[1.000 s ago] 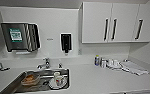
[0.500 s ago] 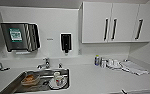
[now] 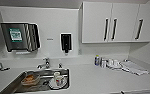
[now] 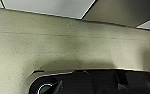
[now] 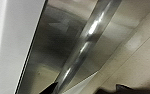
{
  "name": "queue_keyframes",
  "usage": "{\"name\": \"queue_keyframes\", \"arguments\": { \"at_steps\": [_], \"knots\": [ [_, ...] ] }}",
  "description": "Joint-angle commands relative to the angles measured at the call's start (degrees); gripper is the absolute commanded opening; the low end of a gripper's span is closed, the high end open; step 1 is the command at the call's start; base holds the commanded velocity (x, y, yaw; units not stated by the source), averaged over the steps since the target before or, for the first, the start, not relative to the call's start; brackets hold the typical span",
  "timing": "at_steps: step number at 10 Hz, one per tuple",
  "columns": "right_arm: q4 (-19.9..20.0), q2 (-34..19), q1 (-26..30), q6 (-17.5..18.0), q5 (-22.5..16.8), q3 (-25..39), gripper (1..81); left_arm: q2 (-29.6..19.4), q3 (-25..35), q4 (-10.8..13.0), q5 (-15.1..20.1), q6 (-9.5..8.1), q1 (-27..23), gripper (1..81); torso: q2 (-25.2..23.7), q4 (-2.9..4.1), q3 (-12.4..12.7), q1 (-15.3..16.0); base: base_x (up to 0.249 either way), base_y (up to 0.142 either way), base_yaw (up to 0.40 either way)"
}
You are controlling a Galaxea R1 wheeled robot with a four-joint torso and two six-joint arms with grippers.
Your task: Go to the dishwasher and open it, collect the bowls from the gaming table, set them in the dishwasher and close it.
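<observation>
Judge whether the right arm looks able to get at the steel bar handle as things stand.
Probably yes: in the right wrist view the steel bar handle on the stainless front looms close, with nothing between. The gripper's fingers cannot be made out.

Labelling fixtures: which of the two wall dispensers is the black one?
The small soap dispenser right of the tap; the larger towel dispenser at left is steel-fronted.

left wrist's dark plate (image 4: 101, 81) low in its view, right wrist's dark edge (image 5: 131, 89) barely visible
</observation>
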Motion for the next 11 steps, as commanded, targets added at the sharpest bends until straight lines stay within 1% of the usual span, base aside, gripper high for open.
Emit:
{"name": "queue_keyframes", "arguments": {
  "at_steps": [1, 3, 6, 11],
  "knots": [
    [0.73, -0.83, 8.14, 0.26, -1.61, -0.77, 81.1, -1.03, 0.19, -0.28, 1.81, -0.19, -4.06, 81.1, 0.0, 0.0, 0.0, 0.0, 0.0, 0.0, 0.0],
    [0.82, 0.49, 8.32, 0.17, -1.61, -2.01, 81.1, -1.03, 0.28, -0.37, 1.81, -0.1, -4.07, 81.1, 0.0, 0.0, 0.0, 0.0, 0.0, 0.0, 0.0],
    [0.82, 1.54, 9.37, 0.35, -1.7, -2.01, 81.1, -0.86, 0.28, -0.28, 1.81, -0.19, -3.99, 81.1, 0.0, 0.0, 0.0, 0.0, 0.0, 0.0, 0.0],
    [0.73, 5.15, 9.2, 0.35, -1.7, -7.54, 81.1, -1.03, 0.19, -0.37, 1.81, -0.19, -4.07, 81.1, 0.0, 0.0, 0.0, 0.0, 0.0, 0.0, 0.0]
  ]
}}
